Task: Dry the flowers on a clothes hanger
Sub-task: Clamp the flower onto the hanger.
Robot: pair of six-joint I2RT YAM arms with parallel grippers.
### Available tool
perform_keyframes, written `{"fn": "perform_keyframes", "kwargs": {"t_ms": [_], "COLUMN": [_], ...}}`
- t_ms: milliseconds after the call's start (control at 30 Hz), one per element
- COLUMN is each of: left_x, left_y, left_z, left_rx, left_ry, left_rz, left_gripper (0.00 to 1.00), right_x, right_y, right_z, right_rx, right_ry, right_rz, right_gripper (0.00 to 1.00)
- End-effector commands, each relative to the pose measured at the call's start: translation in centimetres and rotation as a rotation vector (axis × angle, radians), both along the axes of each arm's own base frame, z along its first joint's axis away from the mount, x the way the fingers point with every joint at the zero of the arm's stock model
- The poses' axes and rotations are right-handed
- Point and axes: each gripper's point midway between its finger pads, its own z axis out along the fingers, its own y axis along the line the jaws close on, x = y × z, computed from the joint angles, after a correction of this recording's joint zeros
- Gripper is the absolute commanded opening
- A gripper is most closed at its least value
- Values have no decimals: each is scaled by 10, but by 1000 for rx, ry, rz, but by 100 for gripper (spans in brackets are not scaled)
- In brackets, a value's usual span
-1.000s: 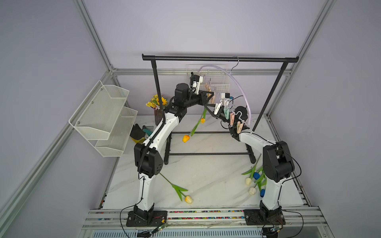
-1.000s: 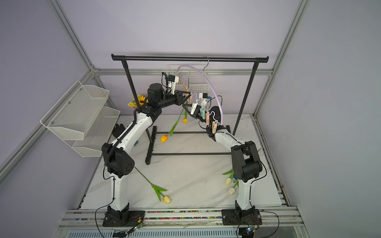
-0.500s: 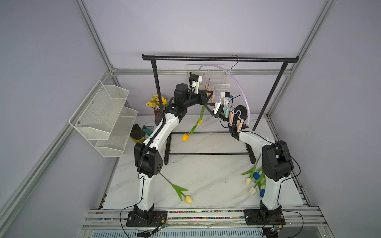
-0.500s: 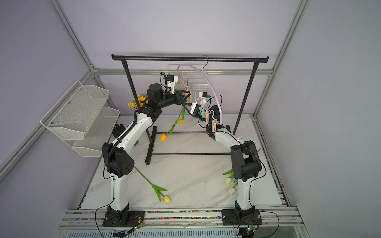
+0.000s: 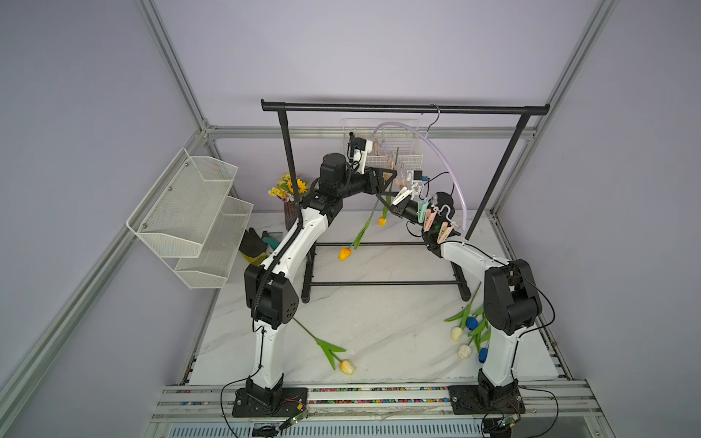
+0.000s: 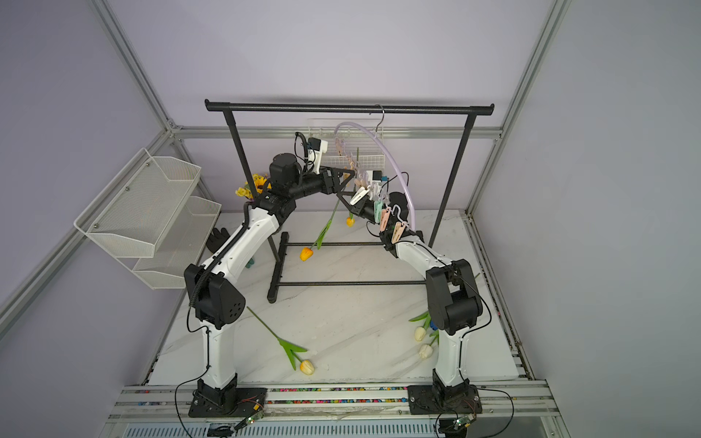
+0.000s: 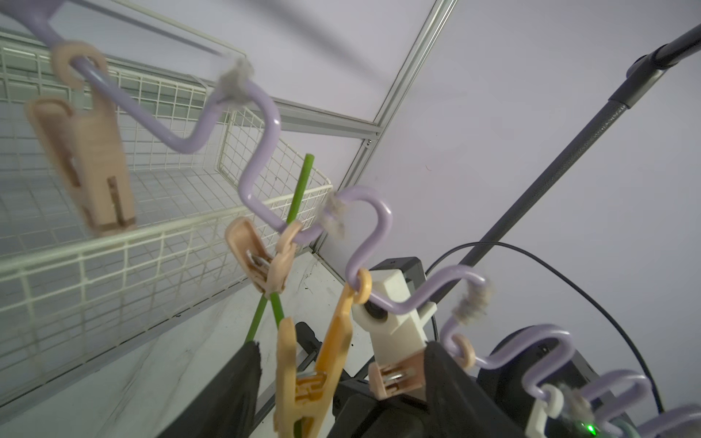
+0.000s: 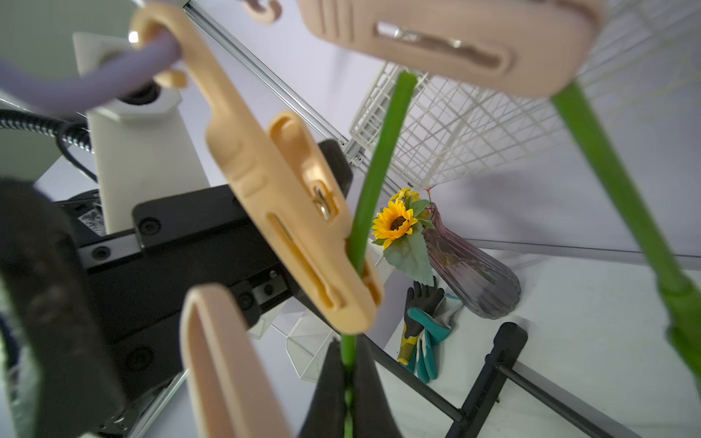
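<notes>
A tulip stem (image 8: 370, 197) was clamped in the right gripper (image 8: 346, 352) and an orange clip (image 8: 288, 227); the jaws of the left gripper (image 7: 343, 352) were spread apart.

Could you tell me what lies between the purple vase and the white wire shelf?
Black and teal gloves lie on the table there, seen in a top view.

Shows hanger (image 6: 382, 151) hooked on rack (image 6: 349, 109), left gripper (image 6: 347, 184) spread wide at the clips (image 6: 385, 219), right gripper (image 6: 343, 199) pinched on a tilted tulip (image 6: 305, 253), a second tulip (image 6: 349, 221) dangling head-down just beside. Finds a yellow tulip (image 6: 306, 366) flat on the table (image 6: 360, 322) near the left arm (image 6: 242, 242) and two white tulips (image 6: 420, 333) just beside the right arm (image 6: 451, 303). Has shelf (image 6: 151, 204) on the left wall, sunflowers (image 6: 252, 186) beyond the left arm.
</notes>
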Motion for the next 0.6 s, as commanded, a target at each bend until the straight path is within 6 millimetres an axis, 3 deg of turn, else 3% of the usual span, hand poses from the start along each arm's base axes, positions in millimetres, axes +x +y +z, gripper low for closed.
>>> {"fn": "perform_keyframes", "kwargs": {"t_ms": [0, 100, 433, 567], "left_x": [-22, -25, -44, -54], "left_y": [17, 22, 41, 50], "left_z": [44, 44, 46, 42], "left_rx": [-22, -13, 14, 29], "left_ry": [-91, -93, -93, -83], "left_rz": [12, 23, 65, 88], "left_gripper": [73, 74, 76, 77], "right_x": [-3, -1, -7, -8], "right_y": [-11, -19, -30, -36], "right_z": [8, 1, -4, -14], "right_rx": [-56, -81, -151, -205], "right_ry": [-40, -37, -57, -48], "right_rz": [-54, -87, -138, -178], "right_gripper": [0, 0, 29, 35]}}
